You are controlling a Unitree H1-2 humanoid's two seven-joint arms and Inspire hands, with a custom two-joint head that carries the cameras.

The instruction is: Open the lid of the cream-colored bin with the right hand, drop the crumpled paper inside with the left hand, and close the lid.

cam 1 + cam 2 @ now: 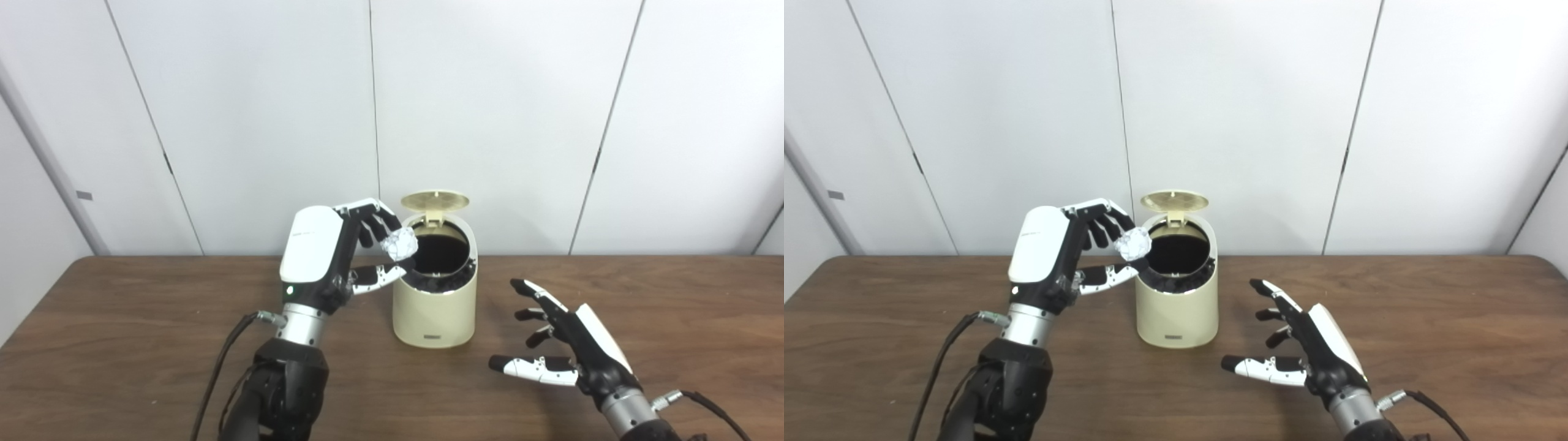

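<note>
Left hand holding one paper ball, one bin

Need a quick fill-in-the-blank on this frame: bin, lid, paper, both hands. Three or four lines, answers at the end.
1. The lid of the cream-colored bin is ____.
2. The crumpled paper is held by the ____ hand.
3. The right hand holds ____.
4. The left hand holds the paper over the bin's ____ edge as pictured.

Answers: open; left; nothing; left
</note>
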